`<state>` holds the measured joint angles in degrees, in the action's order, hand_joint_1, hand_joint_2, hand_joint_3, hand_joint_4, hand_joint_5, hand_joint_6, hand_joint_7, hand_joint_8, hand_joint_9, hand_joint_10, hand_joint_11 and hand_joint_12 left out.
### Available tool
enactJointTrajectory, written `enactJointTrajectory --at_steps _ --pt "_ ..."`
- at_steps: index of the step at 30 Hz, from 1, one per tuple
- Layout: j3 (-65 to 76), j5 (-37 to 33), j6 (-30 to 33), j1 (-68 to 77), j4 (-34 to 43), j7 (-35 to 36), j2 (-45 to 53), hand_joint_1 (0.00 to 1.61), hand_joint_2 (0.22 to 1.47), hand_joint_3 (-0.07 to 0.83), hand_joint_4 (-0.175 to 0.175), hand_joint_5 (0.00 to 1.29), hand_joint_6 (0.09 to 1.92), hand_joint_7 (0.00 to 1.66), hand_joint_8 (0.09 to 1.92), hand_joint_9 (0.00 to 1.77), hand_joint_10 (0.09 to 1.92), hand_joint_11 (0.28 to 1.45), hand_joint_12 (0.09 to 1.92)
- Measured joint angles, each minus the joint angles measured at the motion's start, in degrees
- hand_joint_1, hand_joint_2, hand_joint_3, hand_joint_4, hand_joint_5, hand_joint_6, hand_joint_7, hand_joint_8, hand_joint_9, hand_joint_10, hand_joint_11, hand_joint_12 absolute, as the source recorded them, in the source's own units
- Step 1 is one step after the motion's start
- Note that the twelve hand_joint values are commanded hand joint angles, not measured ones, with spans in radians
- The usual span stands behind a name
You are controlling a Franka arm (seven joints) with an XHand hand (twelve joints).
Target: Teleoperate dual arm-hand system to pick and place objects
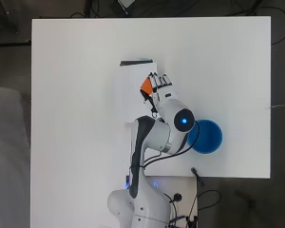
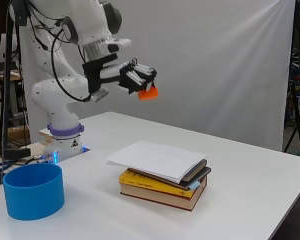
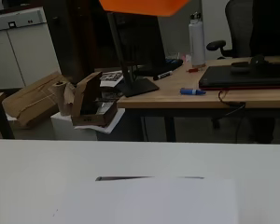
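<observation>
My hand [image 1: 160,86] [image 2: 136,76] hangs high above the table with its fingers curled round a small orange block [image 1: 146,86] [image 2: 148,93]. The block also shows as an orange shape [image 3: 144,6] at the edge of the wrist view. Below the hand lies a stack of books [image 2: 162,181] with a white sheet or cover on top [image 1: 135,90] [image 3: 149,200]. A blue round cup [image 1: 206,136] [image 2: 33,191] stands on the table near the arm's base, apart from the hand.
The white table [image 1: 76,95] [image 2: 250,190] carries only the book stack and the cup. The wrist view looks across the table's far edge to a wooden desk [image 3: 200,95] and cardboard boxes [image 3: 88,105] in the room behind.
</observation>
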<state>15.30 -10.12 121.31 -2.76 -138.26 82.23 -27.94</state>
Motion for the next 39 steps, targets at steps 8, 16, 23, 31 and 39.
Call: enactJointTrajectory --at_steps 8,16,23,31,39 --pt "10.55 9.81 -1.45 -6.31 -2.6 -2.2 -13.93 1.09 1.34 0.001 -0.058 0.47 1.69 0.73 1.57 0.8 1.89 0.58 1.59" --pt "27.12 19.11 -0.14 -8.41 -5.43 -5.1 -12.28 1.08 1.37 0.002 -0.05 0.41 1.8 0.65 1.64 0.66 1.35 0.75 0.18" --pt "32.29 24.54 0.66 -9.66 -9.36 -9.41 -11.21 1.06 1.39 0.009 -0.084 0.43 1.65 0.63 1.77 0.67 1.6 0.79 0.37" --pt "31.17 26.46 -11.33 -12.34 -10.79 -8.82 -15.11 1.11 1.37 0.001 -0.175 0.48 1.47 0.64 1.84 0.78 1.91 0.57 1.58" --pt "32.42 29.59 -14.7 -11.84 -10.29 -10.54 -9.51 1.11 1.38 0.001 -0.175 0.46 1.5 0.64 1.83 0.7 1.88 0.53 1.42"
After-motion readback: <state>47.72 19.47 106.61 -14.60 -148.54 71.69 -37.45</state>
